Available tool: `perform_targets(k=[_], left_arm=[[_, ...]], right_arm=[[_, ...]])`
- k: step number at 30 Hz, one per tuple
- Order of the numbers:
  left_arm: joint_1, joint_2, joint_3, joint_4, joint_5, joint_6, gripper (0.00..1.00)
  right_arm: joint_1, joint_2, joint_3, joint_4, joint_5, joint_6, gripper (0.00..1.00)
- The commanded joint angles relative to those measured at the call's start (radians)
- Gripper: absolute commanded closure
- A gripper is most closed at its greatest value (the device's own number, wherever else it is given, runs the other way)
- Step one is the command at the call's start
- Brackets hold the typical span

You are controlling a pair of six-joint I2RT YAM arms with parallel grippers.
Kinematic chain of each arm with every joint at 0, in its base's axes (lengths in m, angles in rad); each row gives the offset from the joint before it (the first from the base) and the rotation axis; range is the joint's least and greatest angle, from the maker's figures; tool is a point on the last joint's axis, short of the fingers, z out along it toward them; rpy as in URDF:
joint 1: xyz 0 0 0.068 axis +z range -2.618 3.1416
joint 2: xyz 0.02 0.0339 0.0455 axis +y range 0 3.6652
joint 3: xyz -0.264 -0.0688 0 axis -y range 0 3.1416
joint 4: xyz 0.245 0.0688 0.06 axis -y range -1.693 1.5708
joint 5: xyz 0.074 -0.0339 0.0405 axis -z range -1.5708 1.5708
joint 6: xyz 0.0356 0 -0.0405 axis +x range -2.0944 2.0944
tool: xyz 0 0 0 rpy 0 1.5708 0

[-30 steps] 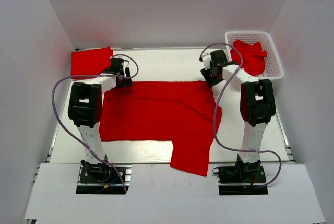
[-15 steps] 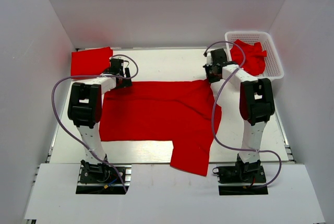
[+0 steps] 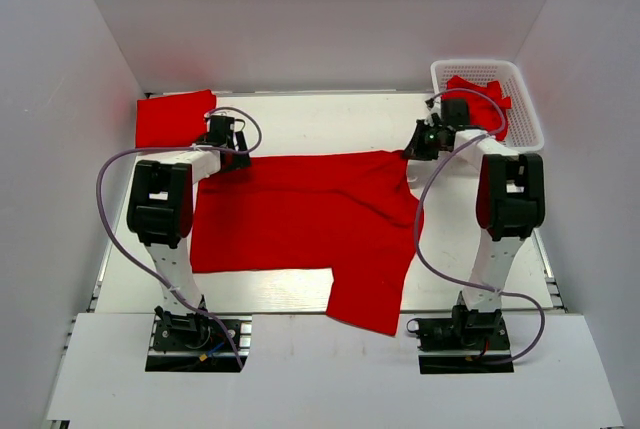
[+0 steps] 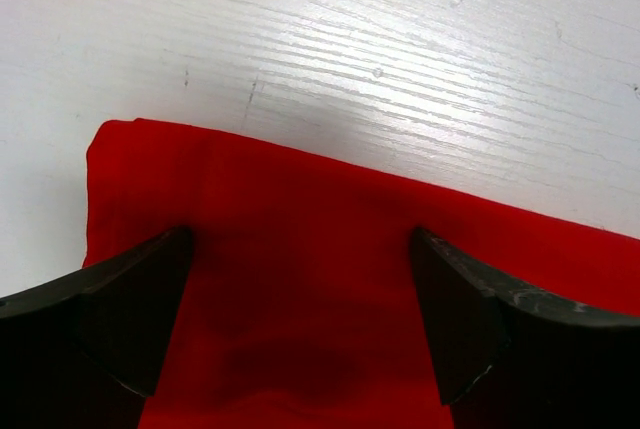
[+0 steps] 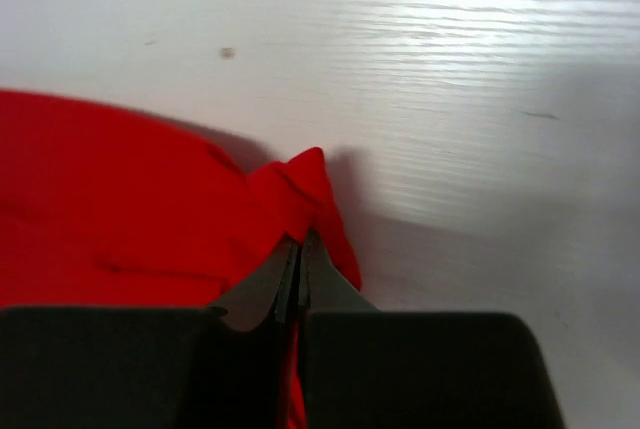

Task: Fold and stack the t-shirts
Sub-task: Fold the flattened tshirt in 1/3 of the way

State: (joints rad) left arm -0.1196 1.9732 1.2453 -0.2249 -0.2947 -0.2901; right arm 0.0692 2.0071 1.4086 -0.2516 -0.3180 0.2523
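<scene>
A red t-shirt (image 3: 300,214) lies spread across the middle of the table, one sleeve hanging toward the near edge. My left gripper (image 3: 225,144) is open over the shirt's far left corner (image 4: 300,279), its fingers (image 4: 130,299) straddling the cloth. My right gripper (image 3: 420,144) is shut on the shirt's far right corner (image 5: 300,189), which bunches at the fingertips. A folded red shirt (image 3: 175,116) lies at the far left corner of the table. More red shirts (image 3: 480,104) sit crumpled in the white basket (image 3: 525,119).
The basket stands at the far right corner, right beside my right arm. White walls close in the table at the back and both sides. Bare white tabletop (image 3: 320,119) shows beyond the shirt.
My right gripper has swung right toward the basket, now shut on the shirt's far right corner, pulling that edge taut. The left gripper has barely moved.
</scene>
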Motion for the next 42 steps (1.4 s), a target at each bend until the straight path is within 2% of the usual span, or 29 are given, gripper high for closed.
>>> perform_targets(k=[1, 4, 6, 8, 11, 15, 25, 29, 30, 32, 39, 41, 42], left_arm=[[0.031, -0.004, -0.043, -0.11, -0.038, 0.019, 0.0], [0.04, -0.004, -0.043, -0.11, -0.038, 0.019, 0.0], [0.049, -0.004, -0.052, -0.1, -0.029, 0.019, 0.0], [0.049, -0.004, -0.052, -0.1, -0.02, 0.019, 0.0], [0.049, -0.004, -0.063, -0.088, 0.0, 0.028, 0.0], [0.058, -0.014, -0.063, -0.077, 0.009, 0.028, 0.0], [0.058, -0.014, -0.023, -0.068, 0.019, 0.048, 0.0], [0.058, -0.014, 0.0, -0.088, 0.019, 0.048, 0.0], [0.058, -0.014, 0.009, -0.088, 0.029, 0.048, 0.0], [0.058, -0.014, 0.02, -0.088, 0.038, 0.048, 0.0], [0.058, -0.053, 0.08, -0.106, 0.048, 0.078, 0.0], [0.058, -0.065, 0.092, -0.106, 0.06, 0.088, 0.0], [0.058, -0.079, 0.106, -0.116, 0.071, 0.088, 0.0]], right_arm=[[-0.048, -0.061, -0.022, 0.16, -0.376, -0.045, 1.0], [-0.055, -0.031, -0.02, 0.204, -0.597, -0.033, 1.0], [-0.108, -0.036, -0.066, 0.322, -0.68, 0.032, 1.0], [-0.121, -0.059, -0.106, 0.428, -0.678, 0.08, 1.0], [-0.132, -0.068, -0.112, 0.443, -0.681, 0.074, 1.0], [-0.135, -0.033, -0.1, 0.463, -0.791, 0.091, 1.0], [-0.137, 0.099, -0.002, 0.446, -0.681, 0.099, 1.0], [-0.138, 0.154, 0.024, 0.442, -0.647, 0.113, 0.87], [-0.141, 0.176, 0.048, 0.414, -0.627, 0.102, 0.77], [-0.141, 0.182, 0.084, 0.384, -0.587, 0.079, 0.69], [-0.137, 0.101, 0.185, 0.189, -0.419, -0.024, 0.34], [-0.134, 0.075, 0.185, 0.158, -0.406, -0.036, 0.27], [-0.122, 0.046, 0.167, 0.147, -0.409, -0.051, 0.1]])
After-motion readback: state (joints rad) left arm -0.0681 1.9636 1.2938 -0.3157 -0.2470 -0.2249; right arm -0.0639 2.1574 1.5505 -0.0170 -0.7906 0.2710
